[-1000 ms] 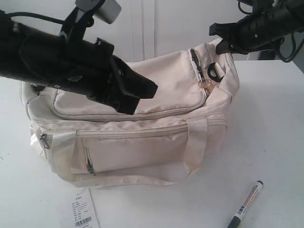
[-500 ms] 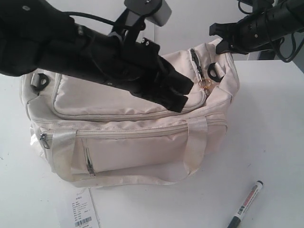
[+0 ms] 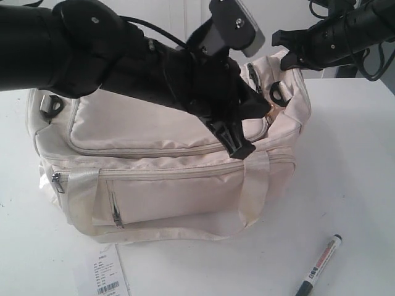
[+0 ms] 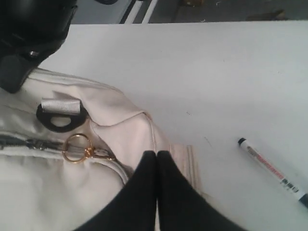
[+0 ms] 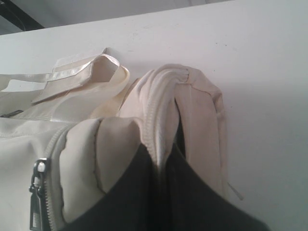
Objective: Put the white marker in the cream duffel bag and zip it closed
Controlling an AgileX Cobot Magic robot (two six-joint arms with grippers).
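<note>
Left pincer (image 4: pixel 157 159) closed and empty, tips pressed together, just beside the gold ring zip pull (image 4: pixel 76 148) on top of the soft cream fabric duffel bag (image 3: pixel 154 191). Right pincer (image 5: pixel 161 163) clamped on a fold at the bag's end (bracing it, I judge). Main zip looks shut, so the step is opening it. Next: left jaws part and take the ring. Slim white marker with black cap (image 3: pixel 318 266) lies on the white tabletop (image 3: pixel 358 185), well apart from the bag.

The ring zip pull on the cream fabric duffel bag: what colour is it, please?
The ring pull is gold, clearest in the left wrist view.
</note>
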